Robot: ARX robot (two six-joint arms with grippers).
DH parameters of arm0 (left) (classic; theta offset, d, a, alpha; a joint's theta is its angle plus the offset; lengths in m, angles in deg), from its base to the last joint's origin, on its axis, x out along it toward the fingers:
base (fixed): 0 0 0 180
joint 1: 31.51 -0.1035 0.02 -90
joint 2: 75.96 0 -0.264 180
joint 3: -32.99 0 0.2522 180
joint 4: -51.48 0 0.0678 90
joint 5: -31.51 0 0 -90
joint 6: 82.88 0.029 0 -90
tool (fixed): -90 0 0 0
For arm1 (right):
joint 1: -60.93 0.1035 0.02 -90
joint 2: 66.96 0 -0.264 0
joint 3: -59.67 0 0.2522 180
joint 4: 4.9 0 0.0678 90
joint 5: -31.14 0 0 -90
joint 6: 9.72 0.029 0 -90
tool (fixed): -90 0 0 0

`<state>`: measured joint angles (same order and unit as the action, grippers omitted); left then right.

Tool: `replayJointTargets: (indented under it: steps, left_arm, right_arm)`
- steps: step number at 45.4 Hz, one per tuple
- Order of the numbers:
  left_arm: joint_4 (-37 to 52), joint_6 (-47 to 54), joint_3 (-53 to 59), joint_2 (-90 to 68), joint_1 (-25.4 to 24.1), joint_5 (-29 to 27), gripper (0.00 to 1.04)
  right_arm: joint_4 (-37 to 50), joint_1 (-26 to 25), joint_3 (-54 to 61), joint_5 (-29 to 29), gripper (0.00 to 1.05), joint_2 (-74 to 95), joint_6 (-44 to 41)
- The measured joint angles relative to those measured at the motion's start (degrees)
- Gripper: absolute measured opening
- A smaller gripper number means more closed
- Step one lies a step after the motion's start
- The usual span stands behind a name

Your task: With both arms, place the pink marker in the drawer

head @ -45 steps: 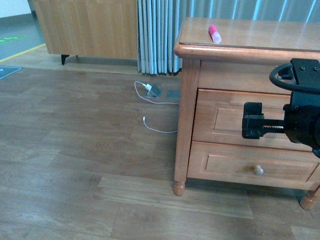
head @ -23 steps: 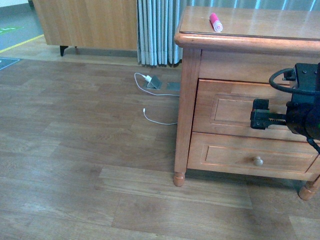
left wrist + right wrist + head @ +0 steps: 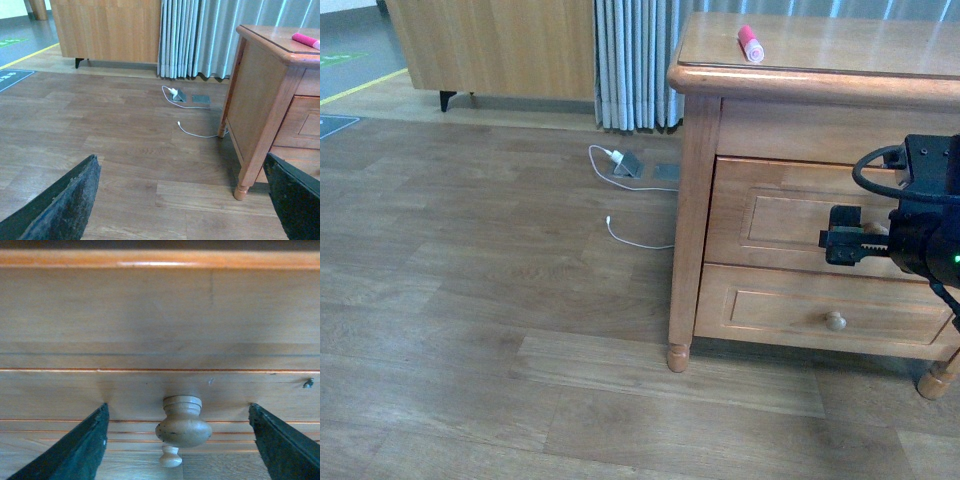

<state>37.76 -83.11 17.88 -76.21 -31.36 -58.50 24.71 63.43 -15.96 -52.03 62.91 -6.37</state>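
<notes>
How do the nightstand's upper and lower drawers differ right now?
The upper drawer has the right pincer open and lined up on the upper knob, not touching it; the lower drawer has nothing near the lower knob. In the front view the upper knob is hidden behind the pincer, while the lower knob shows plainly. Both drawers are shut, honey wood with framed panel fronts.

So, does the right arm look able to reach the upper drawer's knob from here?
Probably yes. The right gripper faces the upper drawer, jaws open, and the knob sits between its fingers in the wrist view with nothing in front of it.
</notes>
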Motion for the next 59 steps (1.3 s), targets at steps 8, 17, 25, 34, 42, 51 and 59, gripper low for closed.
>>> replayJointTargets:
  steps: [8, 17, 25, 34, 42, 51, 59]
  left_arm:
    - [0.0, 0.0, 0.0, 0.0, 0.0, 0.0, 0.99]
    - [0.0, 0.0, 0.0, 0.0, 0.0, 0.0, 0.99]
    - [0.0, 0.0, 0.0, 0.0, 0.0, 0.0, 0.99]
    - [0.0, 0.0, 0.0, 0.0, 0.0, 0.0, 0.99]
    - [0.0, 0.0, 0.0, 0.0, 0.0, 0.0, 0.99]
    - [0.0, 0.0, 0.0, 0.0, 0.0, 0.0, 0.99]
    - [0.0, 0.0, 0.0, 0.0, 0.0, 0.0, 0.99]
  right_arm:
    - [0.3, 0.0, 0.0, 0.1, 0.56, 0.0, -0.3]
    - [0.4, 0.0, 0.0, 0.1, 0.30, 0.0, -0.3]
    - [0.8, 0.0, 0.7, 0.0, 0.23, 0.0, -0.3]
    - [1.1, -0.2, 2.9, -0.9, 0.23, -1.2, 0.0]
    - [1.3, -0.2, 8.3, -2.0, 0.22, -4.7, 1.2]
    - [1.4, -0.2, 19.0, -5.2, 0.22, -12.0, 4.0]
    - [1.4, -0.3, 30.2, -8.0, 0.21, -20.2, 5.1]
